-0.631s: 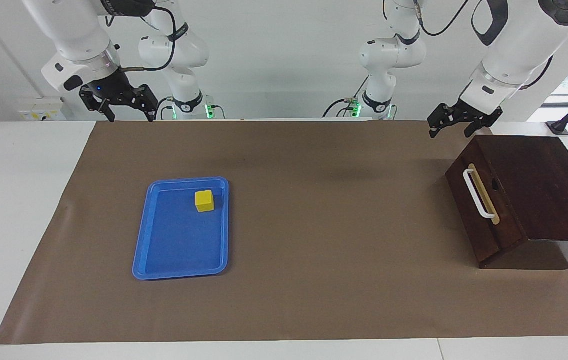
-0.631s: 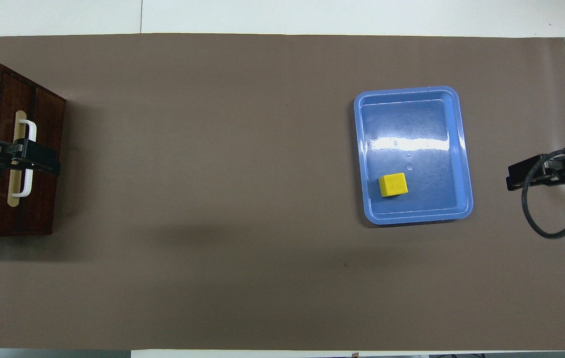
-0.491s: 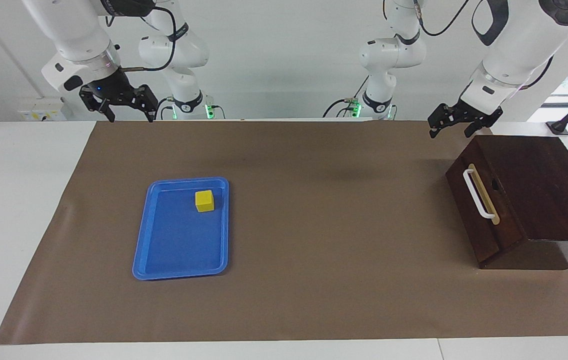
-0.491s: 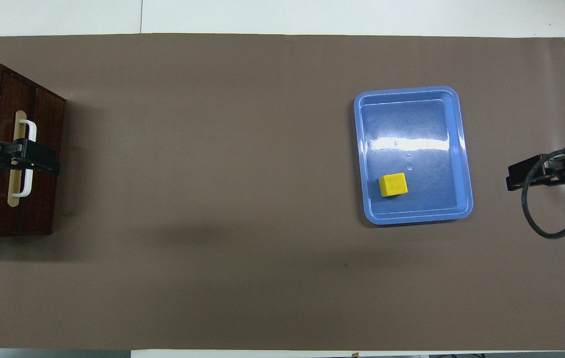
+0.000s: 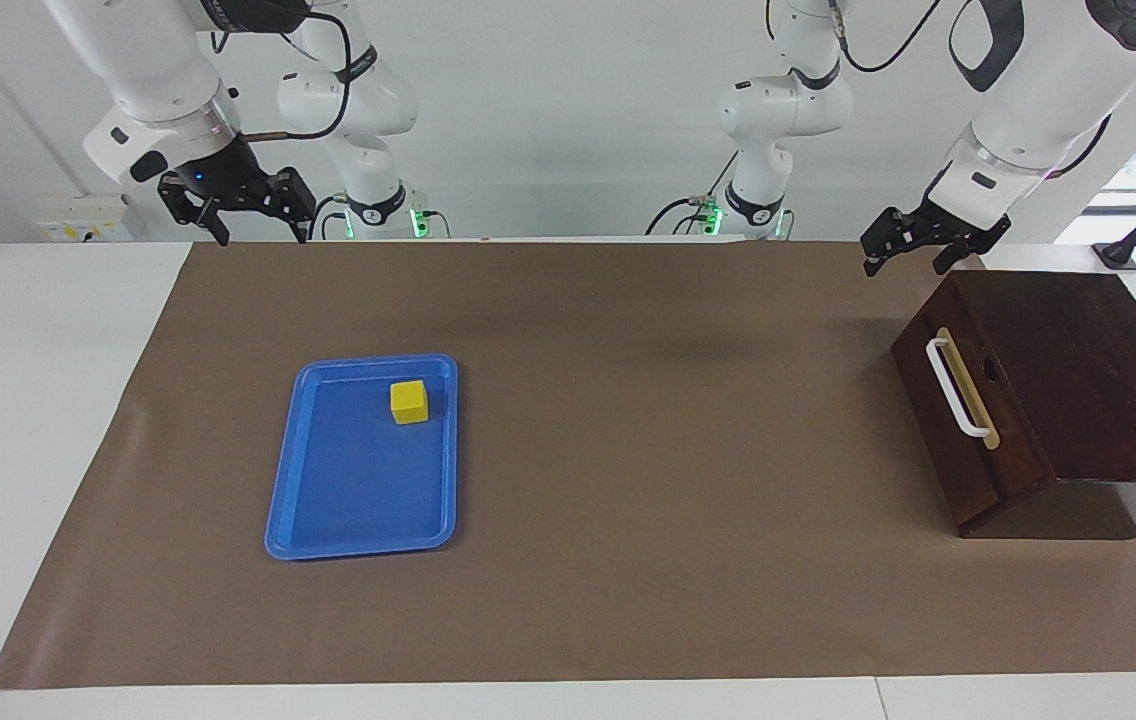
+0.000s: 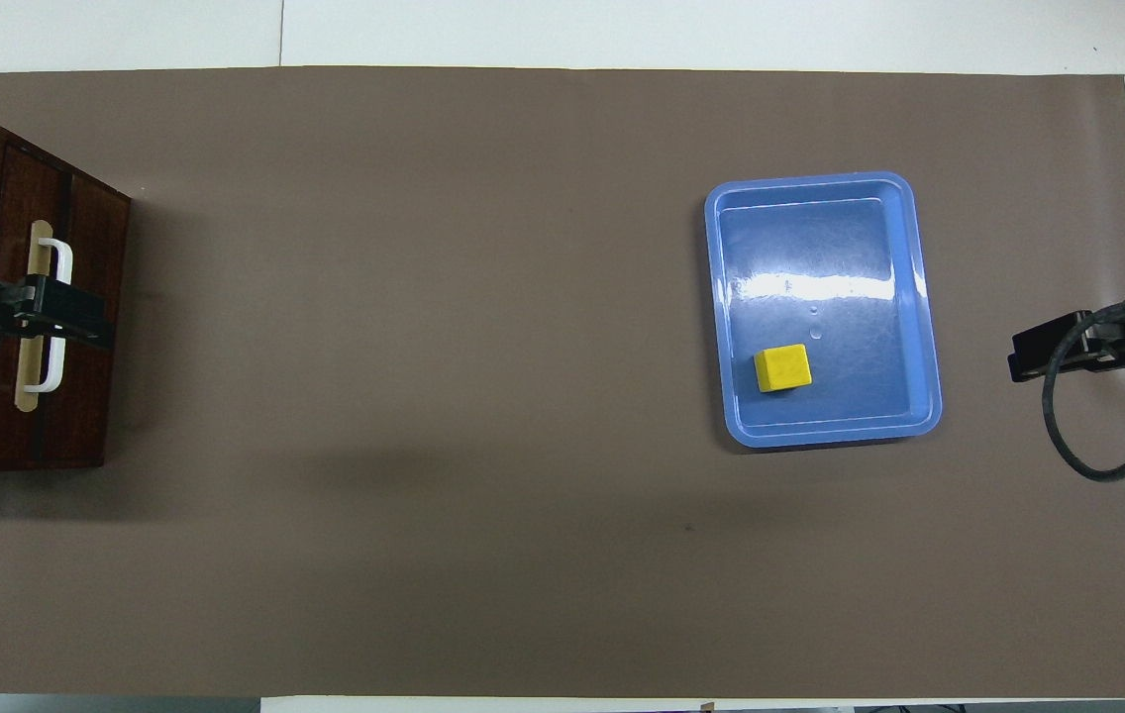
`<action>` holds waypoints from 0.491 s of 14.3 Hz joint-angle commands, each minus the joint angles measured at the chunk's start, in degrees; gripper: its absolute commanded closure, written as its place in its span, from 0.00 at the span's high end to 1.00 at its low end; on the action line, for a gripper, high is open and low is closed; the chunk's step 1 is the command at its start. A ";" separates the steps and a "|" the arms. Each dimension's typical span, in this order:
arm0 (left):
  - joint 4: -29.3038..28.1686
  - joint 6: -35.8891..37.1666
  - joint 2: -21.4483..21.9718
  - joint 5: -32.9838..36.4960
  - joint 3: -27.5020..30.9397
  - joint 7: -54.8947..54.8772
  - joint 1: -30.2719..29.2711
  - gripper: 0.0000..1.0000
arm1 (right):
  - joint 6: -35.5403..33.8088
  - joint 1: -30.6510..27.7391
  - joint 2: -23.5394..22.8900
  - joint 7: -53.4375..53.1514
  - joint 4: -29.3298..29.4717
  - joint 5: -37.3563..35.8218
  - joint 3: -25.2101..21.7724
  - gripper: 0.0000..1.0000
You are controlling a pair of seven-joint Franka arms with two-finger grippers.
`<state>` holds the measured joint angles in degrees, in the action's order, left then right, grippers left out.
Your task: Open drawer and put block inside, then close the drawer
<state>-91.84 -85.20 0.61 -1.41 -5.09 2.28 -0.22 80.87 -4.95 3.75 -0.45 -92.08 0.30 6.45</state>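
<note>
The drawer (image 5: 968, 420) is shut in its dark wooden box at the left arm's end, with its white bar handle (image 5: 956, 390) facing the table's middle. The yellow block (image 5: 409, 402) lies in the blue tray (image 5: 328, 545), in the corner nearer the robots. My left gripper (image 5: 905, 262) is open and empty, raised in the air by the middle of the box's handle side. In the overhead view the left gripper (image 6: 92, 327) covers the handle (image 6: 55, 259). My right gripper (image 5: 263, 235) is open and empty, raised over the mat's edge at the right arm's end.
A brown mat (image 5: 628, 450) covers most of the white table. The blue tray (image 6: 820, 433) with the block (image 6: 782, 367) lies toward the right arm's end. The right gripper (image 6: 1018, 358) hangs beside the tray, with a black cable looping under it.
My left gripper has barely moved. The right gripper, block, tray and drawer have not moved.
</note>
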 commanded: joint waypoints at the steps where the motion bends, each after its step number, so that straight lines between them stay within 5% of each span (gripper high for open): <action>1: -1.50 0.12 1.59 -0.70 0.08 0.35 -0.22 1.00 | 0.25 -0.94 0.73 1.68 -0.56 1.02 0.32 1.00; 7: -1.50 0.12 1.59 -0.70 0.08 0.35 -0.22 1.00 | 2.00 -0.86 1.43 -2.78 -2.66 1.37 0.40 1.00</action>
<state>-91.84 -85.20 0.61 -1.41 -5.09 2.29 -0.22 80.92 -4.95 3.77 -1.04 -92.22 0.33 6.42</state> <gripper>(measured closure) 0.000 0.000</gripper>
